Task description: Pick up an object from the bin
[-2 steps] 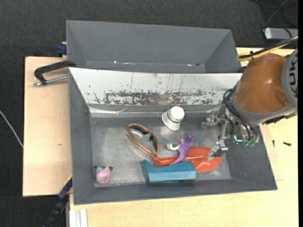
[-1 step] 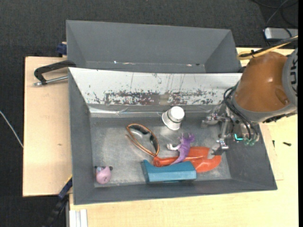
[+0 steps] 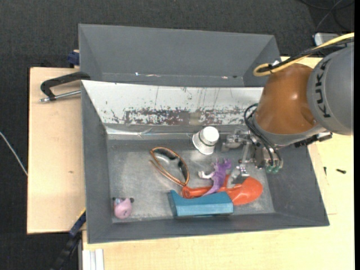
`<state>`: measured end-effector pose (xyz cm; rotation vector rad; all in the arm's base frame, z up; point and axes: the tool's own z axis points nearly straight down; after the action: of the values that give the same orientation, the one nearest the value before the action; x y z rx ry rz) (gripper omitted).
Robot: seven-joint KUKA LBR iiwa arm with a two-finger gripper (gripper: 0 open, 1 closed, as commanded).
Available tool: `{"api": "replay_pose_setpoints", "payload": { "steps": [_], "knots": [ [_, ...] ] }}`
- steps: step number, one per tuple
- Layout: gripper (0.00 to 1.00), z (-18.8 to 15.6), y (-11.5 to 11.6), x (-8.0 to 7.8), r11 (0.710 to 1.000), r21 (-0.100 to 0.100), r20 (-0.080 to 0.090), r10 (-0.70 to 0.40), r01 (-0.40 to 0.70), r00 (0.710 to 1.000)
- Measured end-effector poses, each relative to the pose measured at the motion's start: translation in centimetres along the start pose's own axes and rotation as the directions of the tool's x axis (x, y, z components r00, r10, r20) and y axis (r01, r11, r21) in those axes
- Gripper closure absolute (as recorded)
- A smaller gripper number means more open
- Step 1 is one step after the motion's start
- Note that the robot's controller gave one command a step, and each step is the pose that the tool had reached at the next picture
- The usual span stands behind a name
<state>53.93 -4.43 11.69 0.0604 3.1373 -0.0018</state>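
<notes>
Toward the right of the grey metal bin (image 3: 94, 173), beneath the orange wrist cover (image 3: 284, 103), I see my gripper (image 3: 246, 165) low, just above a red-orange rounded blob (image 3: 248, 190) and beside a small purple plastic figure (image 3: 221, 172); clenched or released, I cannot tell.

This looks to me like a robotics laboratory. A big grey industrial robot arm (image 3: 340, 94), with the letters KUKA on its side and a glossy orange cover (image 3: 284, 103), leans over a grey sheet-metal bin (image 3: 169, 44). A thin yellow cable (image 3: 315, 46) runs along it, and the floor is dark carpet (image 3: 169, 1).
</notes>
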Motion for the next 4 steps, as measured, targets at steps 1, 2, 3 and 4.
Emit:
{"api": "replay_pose_setpoints", "payload": {
  "steps": [1, 2, 3, 4],
  "knots": [
    [0.00, 1.7, 2.9, 0.6, 0.992, -0.006, 0.006, -0.125, 0.125, 0.992],
    [0.00, 1.6, 2.9, 1.2, 0.934, 0.006, 0.035, -0.356, 0.356, 0.934],
    [1.00, 3.9, 8.3, 4.1, 0.956, -0.003, 0.007, -0.294, 0.294, 0.956],
    [1.00, 3.9, 8.3, 4.1, 0.956, -0.003, 0.007, -0.294, 0.294, 0.956]
  ]
}}
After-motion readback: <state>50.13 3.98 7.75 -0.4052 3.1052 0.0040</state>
